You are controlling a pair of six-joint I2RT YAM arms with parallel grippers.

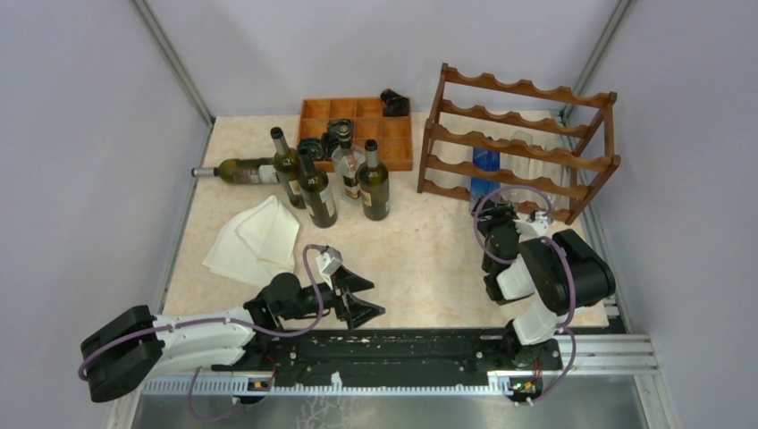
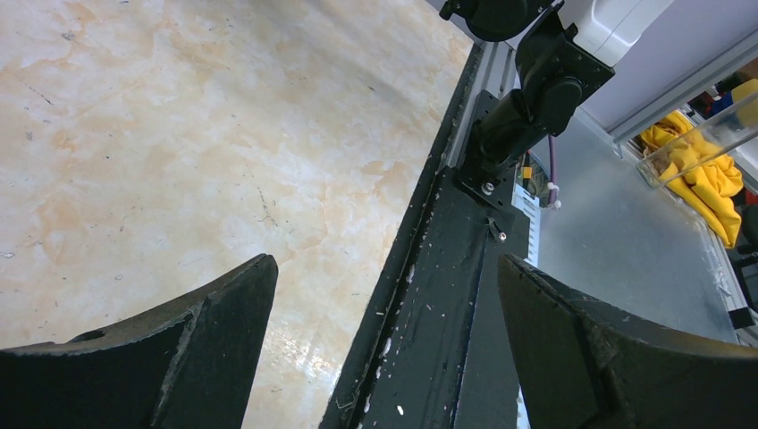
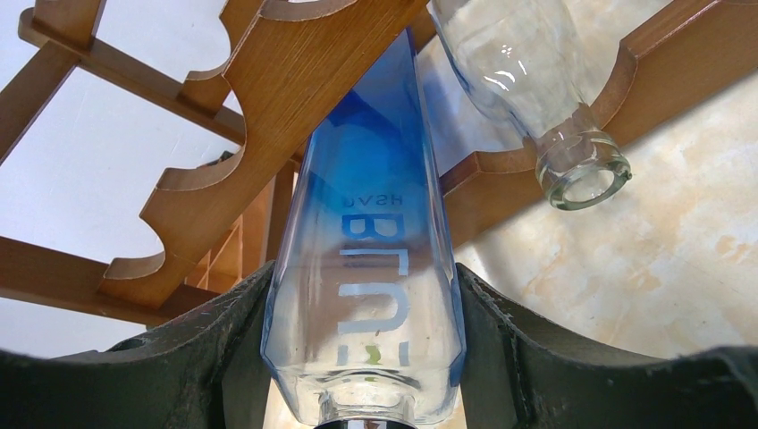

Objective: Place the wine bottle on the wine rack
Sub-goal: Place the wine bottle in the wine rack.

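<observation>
Just right of the right gripper (image 3: 366, 273) a clear glass bottle (image 3: 518, 63) lies in the wine rack (image 3: 259, 134). Its open mouth points back toward the gripper, near the right finger but apart from it. A scalloped rail of the rack crosses just above and to the left of the fingers. Far to the left stand some dark bottles (image 1: 315, 192), and one more bottle lies flat (image 1: 241, 170). A white cloth (image 1: 255, 234) and an orange-brown tray (image 1: 357, 118) are also there. Open table (image 1: 429, 259) lies between them and this gripper.

The right gripper clamps the blue wine bottle (image 3: 366, 179) by its two sides. The bottle is flat-sided, clear near the fingers and deep blue farther ahead, with white letters. It reaches forward between the rails of the rack.

The left gripper (image 2: 386, 259) stands wide open with nothing in it. It is above the near edge of the table, with the black base rail (image 2: 447, 295) under its right finger.
</observation>
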